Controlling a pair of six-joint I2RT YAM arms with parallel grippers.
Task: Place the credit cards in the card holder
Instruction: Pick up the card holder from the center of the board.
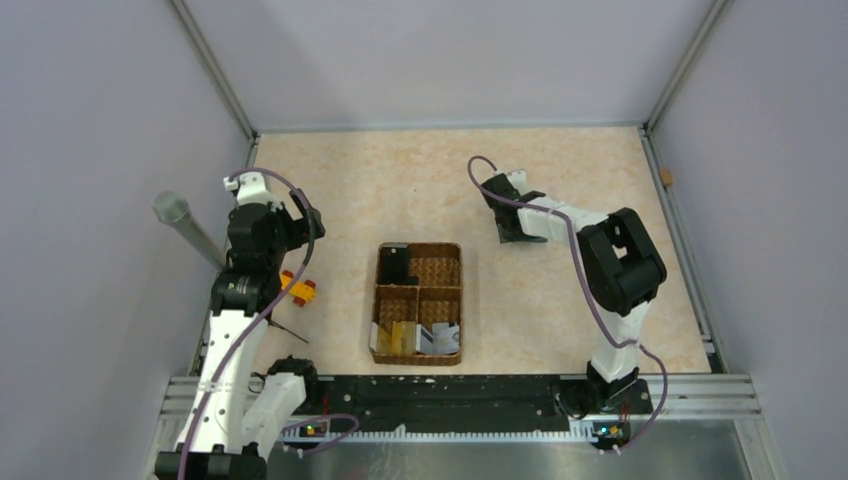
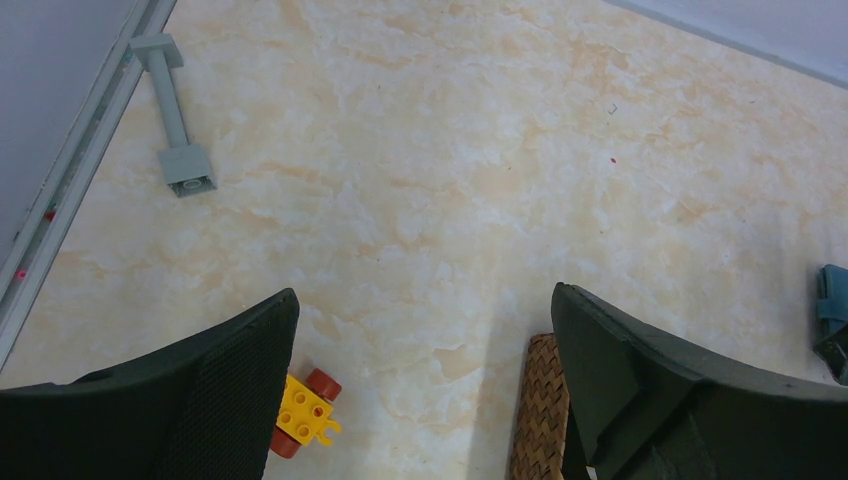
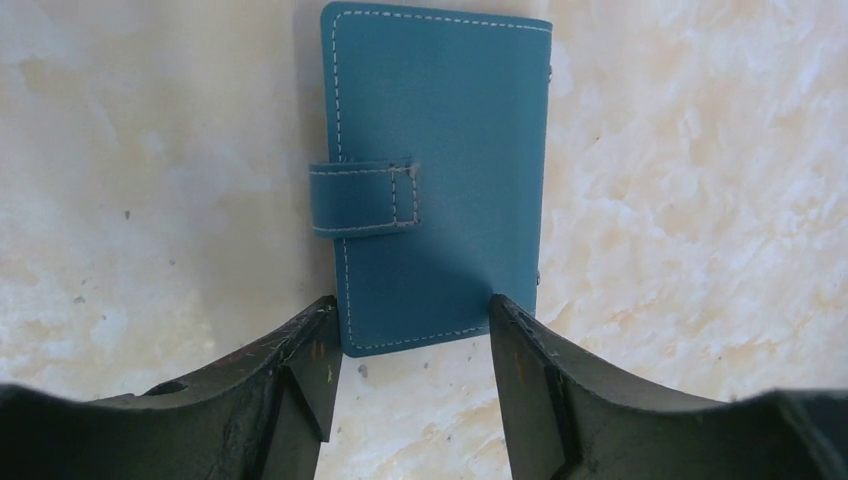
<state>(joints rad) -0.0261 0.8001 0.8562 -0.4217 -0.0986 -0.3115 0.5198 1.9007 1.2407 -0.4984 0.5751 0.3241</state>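
A: Which step is judged to be in hand?
B: The taking-up of the card holder (image 3: pixel 440 170). It is seen lying flat and shut, strap fastened across its face, on the bare surface (image 1: pixel 400 180) between the wicker basket (image 1: pixel 460 300) and the right edge, somewhat toward the far edge. The right hand (image 3: pixel 412 308) is set over its near short end, one finger to either side.
A: Is it pinched?
B: That cannot be told. The fingers are seen apart with the holder's end between them, and one looks to be against a long edge, but a firm hold is not shown.
A: And the other hand?
B: The left hand (image 2: pixel 422 293) is spread wide and nothing is held in it. It is hung above the surface near the left edge, beyond a yellow-and-red toy block (image 2: pixel 305 415) and to the left of the basket.
A: Where are the credit cards (image 1: pixel 403 336)?
B: In the basket's two near compartments, gold ones chiefly in the near-left, pale ones in the near-right. None has been put away yet.
A: What is called for next?
B: A sure hold on the thin, flat holder is judged to be needed first. The strap must then be undone and the fold opened before any card can be slid in, and the second hand will likely be wanted for that.
A: The surroundings?
B: A pale marbled surface is closed in by plain lilac-grey walls (image 1: pixel 440 60) on three sides, with a metal rail (image 1: pixel 450 395) along the near edge. A grey post (image 2: pixel 175 110) is seen by the left edge.
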